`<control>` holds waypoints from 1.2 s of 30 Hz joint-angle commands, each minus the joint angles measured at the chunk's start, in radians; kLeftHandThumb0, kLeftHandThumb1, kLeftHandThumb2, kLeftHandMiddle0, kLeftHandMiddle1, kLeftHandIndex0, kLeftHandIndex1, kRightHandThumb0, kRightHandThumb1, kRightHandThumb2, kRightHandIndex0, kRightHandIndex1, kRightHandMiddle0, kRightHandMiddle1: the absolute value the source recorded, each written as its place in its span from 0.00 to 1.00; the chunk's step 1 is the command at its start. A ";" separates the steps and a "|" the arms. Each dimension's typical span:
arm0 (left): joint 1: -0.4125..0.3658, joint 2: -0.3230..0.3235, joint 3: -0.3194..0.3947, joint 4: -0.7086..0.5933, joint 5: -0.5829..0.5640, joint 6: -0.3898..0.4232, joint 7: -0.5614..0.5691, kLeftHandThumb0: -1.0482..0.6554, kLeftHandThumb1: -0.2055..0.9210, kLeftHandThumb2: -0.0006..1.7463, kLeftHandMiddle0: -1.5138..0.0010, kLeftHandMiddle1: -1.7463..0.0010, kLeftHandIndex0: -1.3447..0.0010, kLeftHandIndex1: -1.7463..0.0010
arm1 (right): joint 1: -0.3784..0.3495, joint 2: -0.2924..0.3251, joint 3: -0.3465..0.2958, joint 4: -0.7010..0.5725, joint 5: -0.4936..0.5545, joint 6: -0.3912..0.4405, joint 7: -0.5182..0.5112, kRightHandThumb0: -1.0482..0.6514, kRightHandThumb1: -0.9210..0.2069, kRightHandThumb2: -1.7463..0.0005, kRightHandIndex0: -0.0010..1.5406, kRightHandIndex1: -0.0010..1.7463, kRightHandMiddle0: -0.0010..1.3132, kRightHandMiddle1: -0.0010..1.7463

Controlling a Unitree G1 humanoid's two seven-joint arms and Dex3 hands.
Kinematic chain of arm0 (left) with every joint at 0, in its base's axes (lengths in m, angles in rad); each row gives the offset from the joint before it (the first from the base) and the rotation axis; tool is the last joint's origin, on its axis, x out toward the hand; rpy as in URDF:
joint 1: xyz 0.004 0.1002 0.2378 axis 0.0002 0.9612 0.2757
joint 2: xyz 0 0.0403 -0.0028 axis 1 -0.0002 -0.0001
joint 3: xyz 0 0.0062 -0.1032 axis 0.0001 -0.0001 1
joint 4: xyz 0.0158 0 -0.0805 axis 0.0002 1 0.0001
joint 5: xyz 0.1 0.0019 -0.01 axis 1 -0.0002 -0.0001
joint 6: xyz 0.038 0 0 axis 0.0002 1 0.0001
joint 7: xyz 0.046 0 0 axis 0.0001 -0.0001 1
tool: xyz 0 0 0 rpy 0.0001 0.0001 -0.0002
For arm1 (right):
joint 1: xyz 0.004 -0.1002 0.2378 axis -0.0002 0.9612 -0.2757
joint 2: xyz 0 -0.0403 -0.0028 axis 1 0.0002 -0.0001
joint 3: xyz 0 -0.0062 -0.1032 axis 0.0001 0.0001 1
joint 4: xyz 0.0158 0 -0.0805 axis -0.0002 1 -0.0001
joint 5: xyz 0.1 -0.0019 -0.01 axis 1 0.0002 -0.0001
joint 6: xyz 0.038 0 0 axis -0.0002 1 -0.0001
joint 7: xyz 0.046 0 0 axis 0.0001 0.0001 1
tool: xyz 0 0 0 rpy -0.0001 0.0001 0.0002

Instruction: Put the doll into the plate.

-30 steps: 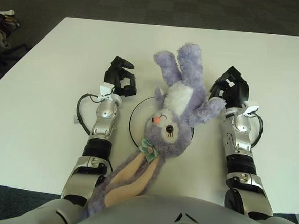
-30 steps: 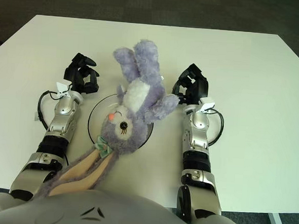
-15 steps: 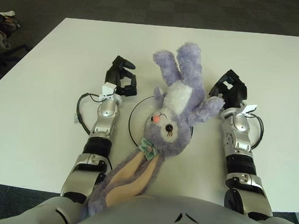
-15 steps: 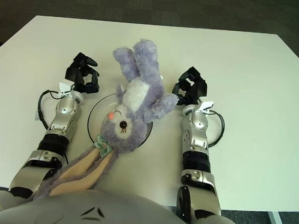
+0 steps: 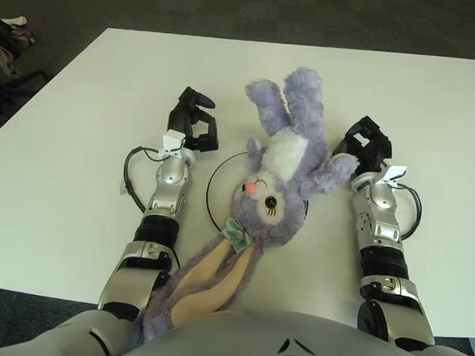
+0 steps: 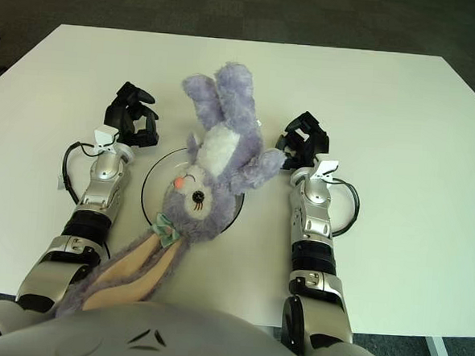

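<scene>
The purple plush bunny doll [image 5: 280, 174] lies face up across the round white plate [image 5: 211, 194] with a dark rim, at the middle of the table. Its head and chest cover most of the plate. Its legs point to the far side, and its long ears [image 5: 202, 287] trail back over the near table edge toward my body. My left hand [image 5: 193, 124] is beside the plate's left rim, fingers loosely curled and holding nothing. My right hand [image 5: 368, 145] is just right of the doll's outstretched paw [image 5: 340, 165], fingers curled closed and apart from it.
The white table [image 5: 68, 176] has bare surface to the left, right and far side of the plate. Cables loop beside both forearms [image 5: 133, 168]. Dark floor lies beyond the far edge, with some clutter at the upper left [image 5: 2, 42].
My right hand has lowered a little beside the doll's paw. The left hand has shifted slightly farther along the plate's left side. The doll has stayed on the plate.
</scene>
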 commanded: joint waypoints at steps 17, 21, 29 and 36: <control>0.099 0.032 -0.044 0.088 0.029 0.088 -0.027 0.61 0.40 0.81 0.63 0.00 0.60 0.00 | 0.049 0.004 -0.010 0.083 0.015 0.022 0.027 0.61 0.87 0.00 0.58 1.00 0.51 1.00; 0.098 0.035 -0.040 0.096 0.017 0.076 -0.040 0.61 0.40 0.81 0.63 0.00 0.60 0.00 | 0.049 0.004 -0.011 0.090 0.014 0.018 0.030 0.61 0.87 0.00 0.58 1.00 0.51 0.99; 0.094 0.034 -0.032 0.111 0.002 0.055 -0.053 0.61 0.40 0.81 0.63 0.00 0.60 0.00 | 0.050 0.000 -0.009 0.102 0.009 0.005 0.038 0.61 0.88 0.00 0.60 1.00 0.53 0.97; 0.093 0.037 -0.031 0.116 0.003 0.044 -0.054 0.61 0.39 0.81 0.63 0.00 0.59 0.00 | 0.053 0.000 -0.009 0.102 0.013 0.001 0.048 0.61 0.87 0.00 0.59 1.00 0.49 0.99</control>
